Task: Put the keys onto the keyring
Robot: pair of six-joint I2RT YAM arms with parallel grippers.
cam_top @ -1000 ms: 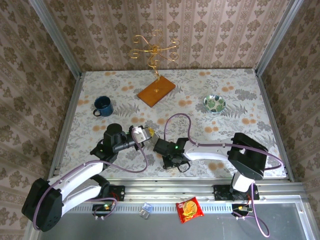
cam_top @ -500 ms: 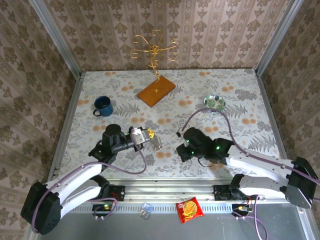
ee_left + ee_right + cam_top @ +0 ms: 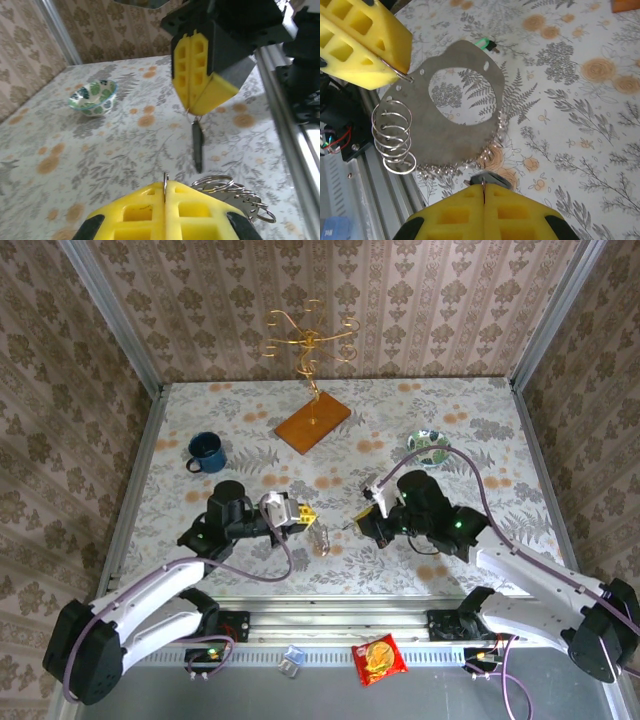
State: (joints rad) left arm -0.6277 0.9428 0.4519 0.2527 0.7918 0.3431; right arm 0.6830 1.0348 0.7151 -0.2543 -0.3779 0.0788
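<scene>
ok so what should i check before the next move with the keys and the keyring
1. Left tool shut on the wire of the keyring: ok.
2. Right tool shut on the dark key, which hangs below its fingertips: ok.
3. Dark key threaded on the keyring: cannot tell; its tip hangs close by the coiled rings.
4. Green key at the keyring's far edge, threaded or not: cannot tell.
5. Gap between the two tools in the top view: ok.
</scene>
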